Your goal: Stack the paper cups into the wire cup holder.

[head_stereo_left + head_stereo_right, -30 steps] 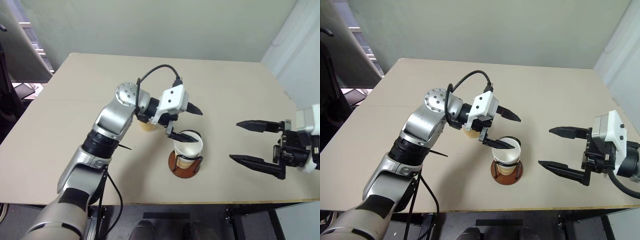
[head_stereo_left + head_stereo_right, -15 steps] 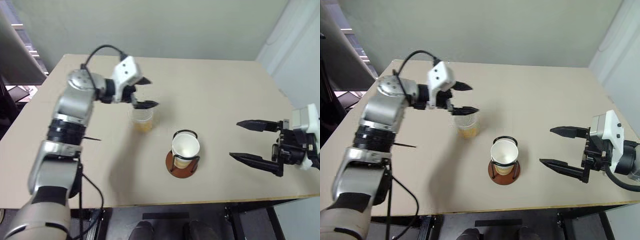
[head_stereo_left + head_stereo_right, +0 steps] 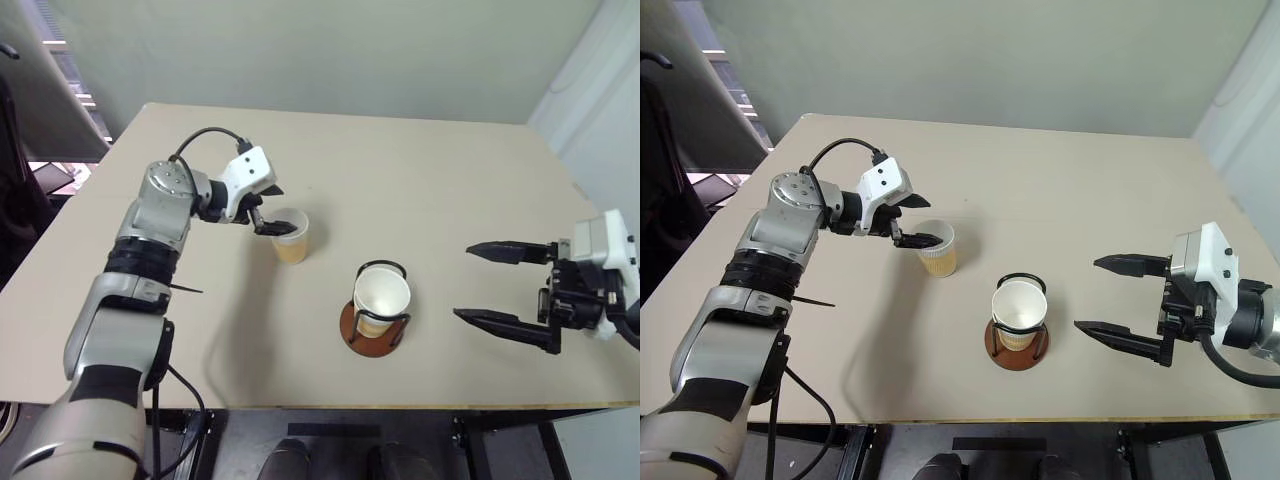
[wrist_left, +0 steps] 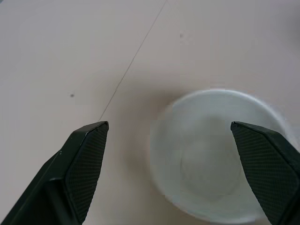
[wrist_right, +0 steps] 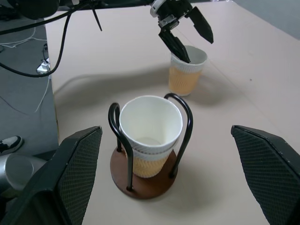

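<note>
A tan paper cup [image 3: 292, 240] stands upright alone on the table, left of and beyond the wire cup holder [image 3: 372, 330]. My left gripper [image 3: 277, 208] is open just above this cup. One finger [image 4: 267, 159] reaches over the cup's white inside [image 4: 206, 159] and the other [image 4: 86, 157] stays outside the rim. I cannot tell whether they touch it. The holder's brown disc [image 5: 140, 183] carries another paper cup [image 5: 150, 124] upright between the black wire loops, with a second rim showing lower down. My right gripper [image 3: 462, 282] hangs open to the right of the holder, holding nothing.
The beige table [image 3: 450, 170] has its front edge close below the holder and its right edge near my right gripper. A black cable [image 3: 205, 140] loops over my left wrist. A wall rises behind the table.
My left arm has swung away from the holder to the left and now holds its open gripper over the lone cup. The right arm has kept still. The camera has shifted slightly.
</note>
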